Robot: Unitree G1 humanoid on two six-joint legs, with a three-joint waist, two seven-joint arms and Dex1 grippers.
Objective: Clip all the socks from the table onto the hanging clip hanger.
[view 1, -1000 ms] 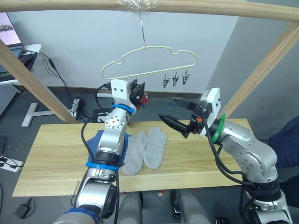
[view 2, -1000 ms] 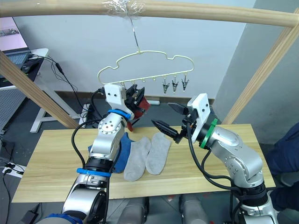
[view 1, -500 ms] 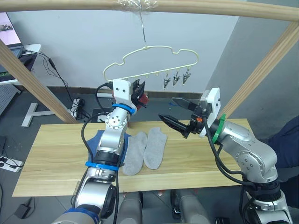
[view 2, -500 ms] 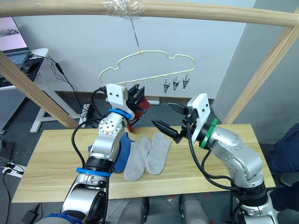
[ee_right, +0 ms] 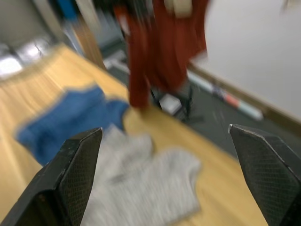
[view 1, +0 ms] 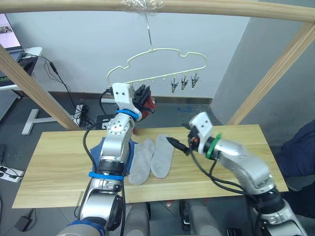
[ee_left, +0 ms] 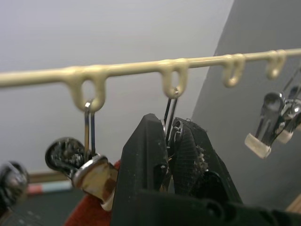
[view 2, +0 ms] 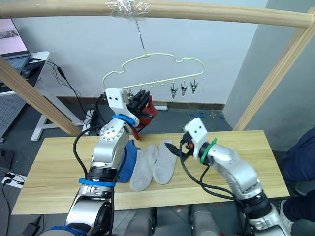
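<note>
Left gripper (ee_left: pixel 171 150) is raised at the hanger's (view 1: pixel 162 52) left clips, its fingers pinched shut on a clip (ee_left: pixel 170 110) wire, with a red sock (view 2: pixel 147 112) hanging just beside it. Right gripper (view 1: pixel 178 143) hovers low over the table (view 1: pixel 59 162), fingers spread wide apart, just right of two grey socks (view 1: pixel 152 157) lying side by side at the table's middle. Blue socks (view 2: pixel 129 160) lie left of the grey pair, partly behind the left arm. Three empty clips (view 1: pixel 184 82) hang at the hanger's right end.

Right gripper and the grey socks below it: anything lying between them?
No. In the right wrist view the open right gripper looks straight onto the grey socks, only air between.
</note>
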